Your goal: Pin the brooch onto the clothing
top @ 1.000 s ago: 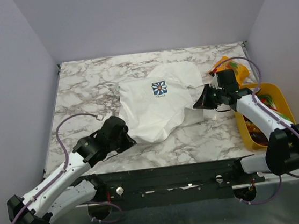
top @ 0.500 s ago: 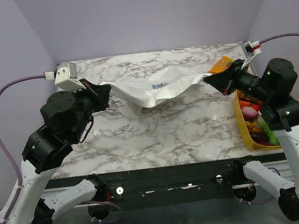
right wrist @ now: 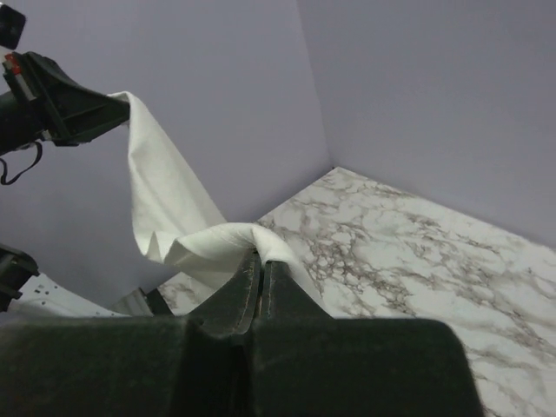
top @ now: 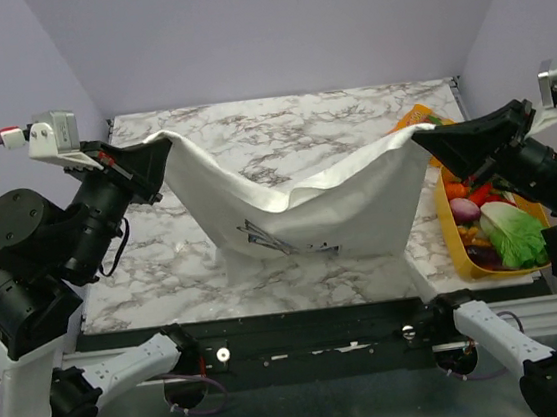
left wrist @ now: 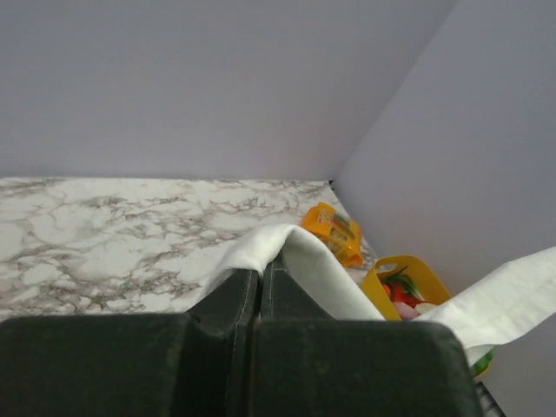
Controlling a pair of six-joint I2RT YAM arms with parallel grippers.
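Marble-veined counter (top: 250,131) sits in a corner of pale lilac walls. Up at 9 o'clock, the left hand (top: 151,163) is raised off the surface, its fingers pressed tight together on a fold of the white T-shirt (top: 358,199). Across at 3 o'clock, the right hand (top: 432,143) is lifted to about the same height and pinched just as tightly on the opposite edge.

Between them the shirt hangs like a hammock, sagging towards 6 o'clock, where its lower fold hangs above the counter. A dark print (top: 287,241) shows on that fold, too blurred to read. I cannot pick out the brooch in any view.

Behind the right hand, at 2 o'clock, lies an orange snack packet (top: 412,118). Along the edge from 3 to 4 o'clock stands a yellow tray (top: 450,239) of vegetables.
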